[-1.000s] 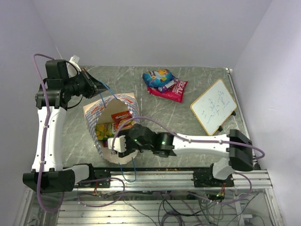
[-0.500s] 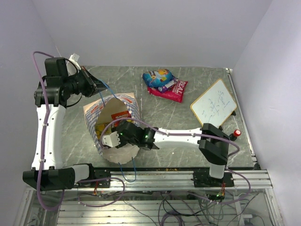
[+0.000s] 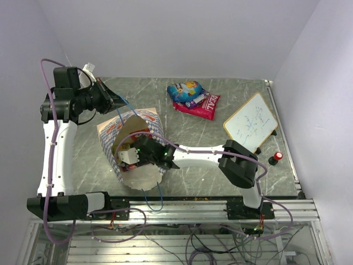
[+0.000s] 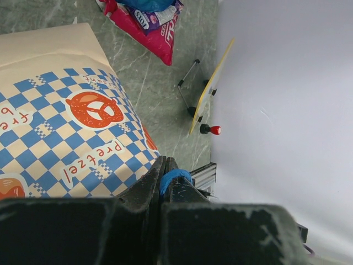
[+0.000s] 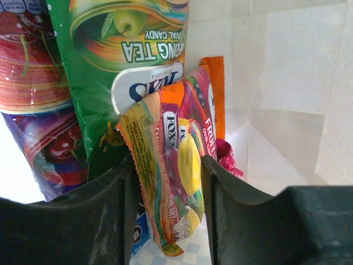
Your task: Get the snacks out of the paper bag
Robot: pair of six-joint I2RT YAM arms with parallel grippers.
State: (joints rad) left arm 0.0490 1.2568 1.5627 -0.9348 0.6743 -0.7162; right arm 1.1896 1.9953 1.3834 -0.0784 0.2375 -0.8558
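Sitting within right hand (image 5: 165, 190): candy packet (image 5: 168, 138)

We note: whiteboard (image 3: 251, 123), tilted on wire stand, table's right | red knob (image 3: 277, 156) beside its near corner | marbled green tabletop (image 3: 198, 138)

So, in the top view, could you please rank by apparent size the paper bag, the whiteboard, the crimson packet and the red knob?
1. Cream checkered paper bag.
2. White rectangular whiteboard.
3. Flat crimson snack packet, partly covered.
4. Small red knob.
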